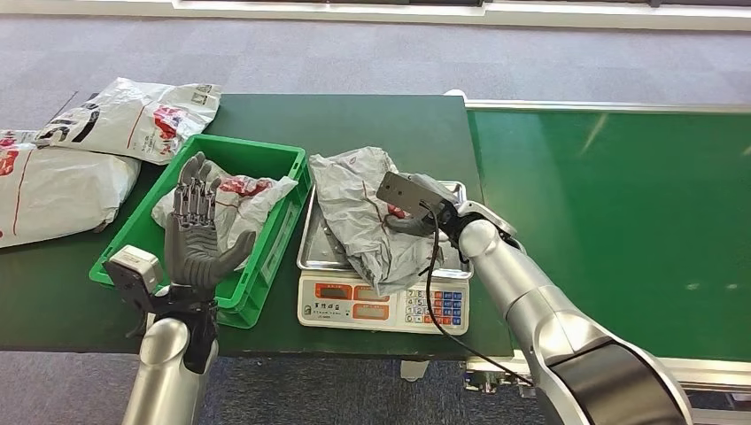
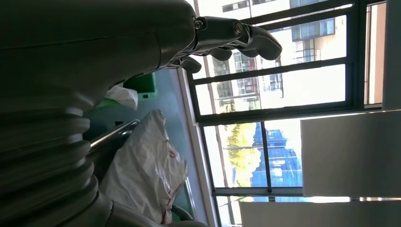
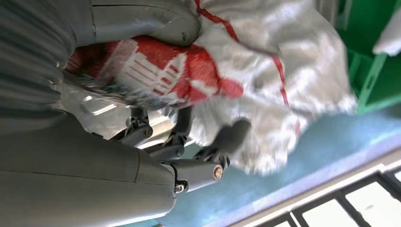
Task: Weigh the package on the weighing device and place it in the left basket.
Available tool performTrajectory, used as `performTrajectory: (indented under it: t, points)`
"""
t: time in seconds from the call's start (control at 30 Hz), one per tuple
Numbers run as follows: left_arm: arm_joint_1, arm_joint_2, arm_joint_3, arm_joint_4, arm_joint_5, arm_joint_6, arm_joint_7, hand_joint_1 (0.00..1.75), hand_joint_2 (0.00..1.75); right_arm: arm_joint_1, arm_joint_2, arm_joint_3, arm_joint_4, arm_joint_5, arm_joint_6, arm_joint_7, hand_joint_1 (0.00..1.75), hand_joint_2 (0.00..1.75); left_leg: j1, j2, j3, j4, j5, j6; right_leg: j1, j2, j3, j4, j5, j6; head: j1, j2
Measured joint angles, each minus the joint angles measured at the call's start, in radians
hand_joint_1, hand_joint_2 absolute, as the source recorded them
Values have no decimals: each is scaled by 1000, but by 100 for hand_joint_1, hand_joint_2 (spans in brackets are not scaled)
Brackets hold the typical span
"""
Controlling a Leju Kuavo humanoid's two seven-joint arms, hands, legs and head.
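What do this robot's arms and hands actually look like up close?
Both arms are smooth silver tubes. Each robot hand, the left and the right, is dark grey, with a ribbed grey cover at the wrist and slim jointed fingers. A black cable runs along the right arm, and a small grey camera box sits at the left wrist.

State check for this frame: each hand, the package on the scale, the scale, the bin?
Right hand: grips the package.
Left hand: empty, fingers spread, raised over the bin.
Package: crumpled, lying on the scale pan.
Scale: loaded; display unreadable.
Green bin: holds another package.
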Motion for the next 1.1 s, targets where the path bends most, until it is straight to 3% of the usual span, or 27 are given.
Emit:
performTrajectory:
  t: [0.23,0.6,0.73,0.83,1.1]
  points:
    - [-50,2,-2,54,-123,81,215,0,175,33,-3,-75,0,-111,-66,-55,0,175,0,0,0,0,0,0,0,0,-1,0,1,0,0,0]
    - [-253,-2,-102,276,-395,144,388,0,175,82,-29,-259,-16,-266,-79,-158,0,175,0,1,0,1,1,0,-1,2,-2,0,2,1,0,0]
    - [-332,-25,-158,380,-491,160,422,0,175,139,-46,-307,-82,-329,-40,-206,0,175,-1,0,0,1,1,0,-1,1,-2,-1,2,1,0,0]
    - [-374,-42,-194,446,-541,180,443,0,175,215,-65,-333,-180,-369,-64,-248,0,175,-2,0,-1,1,0,1,-2,1,-2,-1,2,1,0,0]
    - [-410,-57,-232,526,-562,194,451,0,175,329,-98,-358,-355,-393,-85,-251,0,175,-2,3,-1,1,-1,1,-2,3,-3,0,2,1,0,0]
